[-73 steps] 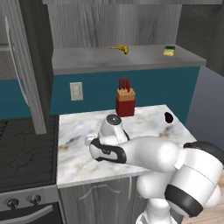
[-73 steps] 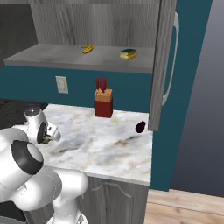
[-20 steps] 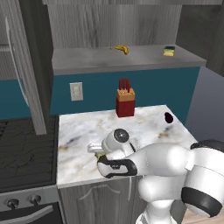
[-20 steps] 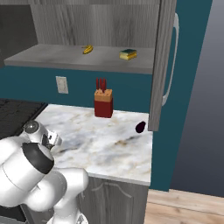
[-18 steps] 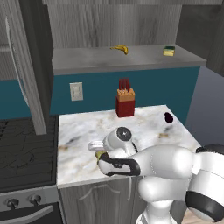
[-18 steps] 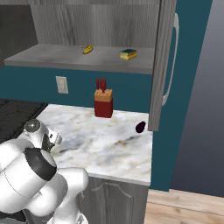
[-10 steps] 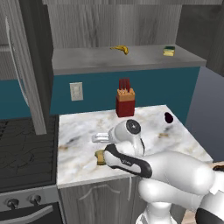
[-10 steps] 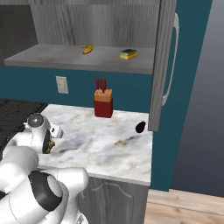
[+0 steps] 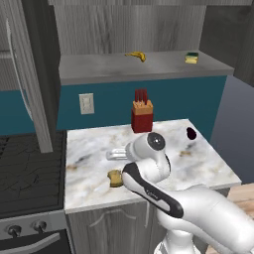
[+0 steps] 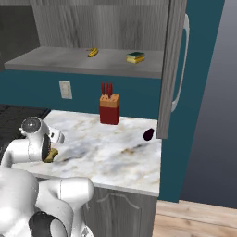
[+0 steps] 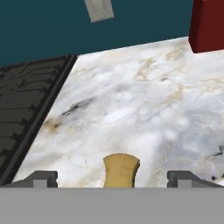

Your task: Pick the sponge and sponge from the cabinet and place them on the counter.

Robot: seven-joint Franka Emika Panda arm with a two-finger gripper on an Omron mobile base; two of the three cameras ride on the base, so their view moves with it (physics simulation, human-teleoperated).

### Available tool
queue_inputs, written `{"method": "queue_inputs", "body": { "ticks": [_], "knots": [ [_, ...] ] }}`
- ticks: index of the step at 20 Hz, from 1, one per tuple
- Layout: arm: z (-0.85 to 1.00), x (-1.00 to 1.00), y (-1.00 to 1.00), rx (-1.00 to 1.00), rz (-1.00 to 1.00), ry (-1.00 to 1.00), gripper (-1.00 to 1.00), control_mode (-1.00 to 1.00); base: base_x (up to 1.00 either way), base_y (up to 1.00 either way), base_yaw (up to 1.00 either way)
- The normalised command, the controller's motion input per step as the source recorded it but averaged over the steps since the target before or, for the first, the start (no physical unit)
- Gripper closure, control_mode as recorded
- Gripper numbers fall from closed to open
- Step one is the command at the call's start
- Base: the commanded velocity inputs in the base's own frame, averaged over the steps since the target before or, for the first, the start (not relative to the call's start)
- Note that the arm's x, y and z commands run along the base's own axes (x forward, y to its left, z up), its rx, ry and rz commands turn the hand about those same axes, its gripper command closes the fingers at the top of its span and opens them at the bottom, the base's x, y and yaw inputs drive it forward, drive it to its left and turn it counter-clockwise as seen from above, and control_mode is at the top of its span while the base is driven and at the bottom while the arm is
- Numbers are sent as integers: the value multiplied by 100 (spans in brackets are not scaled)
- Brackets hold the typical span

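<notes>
End effector [image 11: 112,177] spread wide and released, fingertips flanking the tan-yellow sponge [image 11: 121,169] lying on the marble worktop [image 11: 144,105] near its front edge, long axis running away from the camera. On the grey cabinet shelf [image 9: 99,69] rests the rectangular yellow sponge with dark green top [image 9: 192,57].

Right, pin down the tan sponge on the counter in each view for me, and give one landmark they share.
Left base view: tan sponge lies near the front edge of the counter, left of the arm.
Right base view: tan sponge sits at the counter's left front, partly behind the white arm.
Hand view: tan sponge is bottom centre, between the open fingertips.
Shared landmark: the red knife block at the back.
</notes>
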Motion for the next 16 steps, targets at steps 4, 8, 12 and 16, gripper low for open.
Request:
{"method": "queue_inputs", "body": {
  "ticks": [4,8,12,16],
  "knots": [
    [22,-47,-10,-9,0,0,-100,-100,0,0,0],
    [18,-42,-5,0,-2,0,-100,-100,0,0,0],
    [33,-4,-2,18,-1,2,-100,-100,0,0,0],
    [63,-19,-14,17,0,-9,-100,-100,0,0,0]
  ]
}}
